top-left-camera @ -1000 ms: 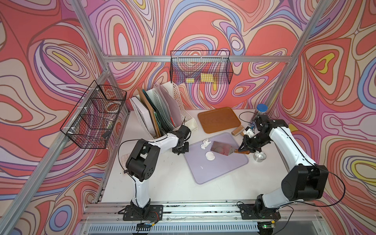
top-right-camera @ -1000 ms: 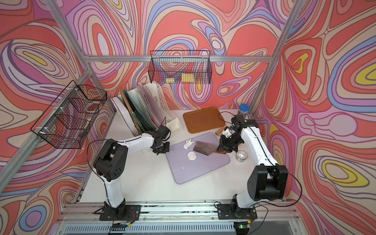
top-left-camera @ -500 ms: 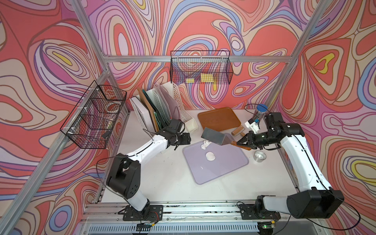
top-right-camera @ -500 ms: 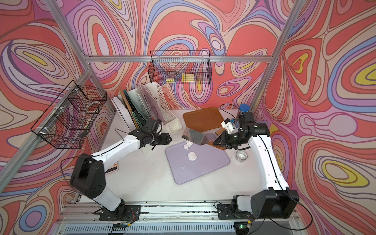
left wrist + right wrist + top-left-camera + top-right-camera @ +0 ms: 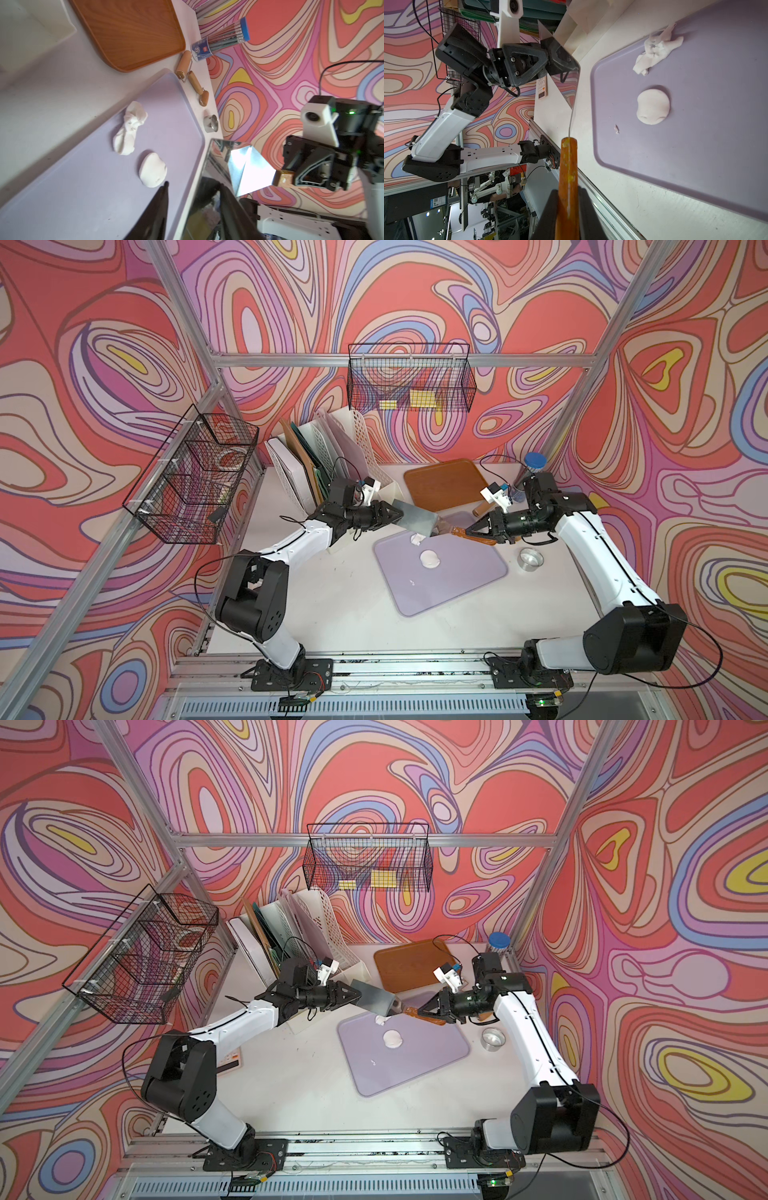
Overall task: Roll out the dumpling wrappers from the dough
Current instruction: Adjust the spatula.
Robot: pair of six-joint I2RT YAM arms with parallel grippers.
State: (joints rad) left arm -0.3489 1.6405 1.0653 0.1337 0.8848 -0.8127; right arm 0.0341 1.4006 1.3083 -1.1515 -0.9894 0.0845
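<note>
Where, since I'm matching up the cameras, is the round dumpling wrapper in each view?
In a top view: dumpling wrapper mid purple mat, below and right of picture centre.
In a top view: wrapper on the same spot, just below picture centre.
Left wrist: wrapper on the mat, beyond the ragged dough scrap from the wooden tray.
Right wrist: wrapper on the mat, near that scrap and a dough crumb.
Shared landmark: the scrap, beside it in all four.

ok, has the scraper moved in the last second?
Yes. The scraper was over the middle of the purple mat; now it's raised at the mat's far edge, nearer the file rack.
</note>
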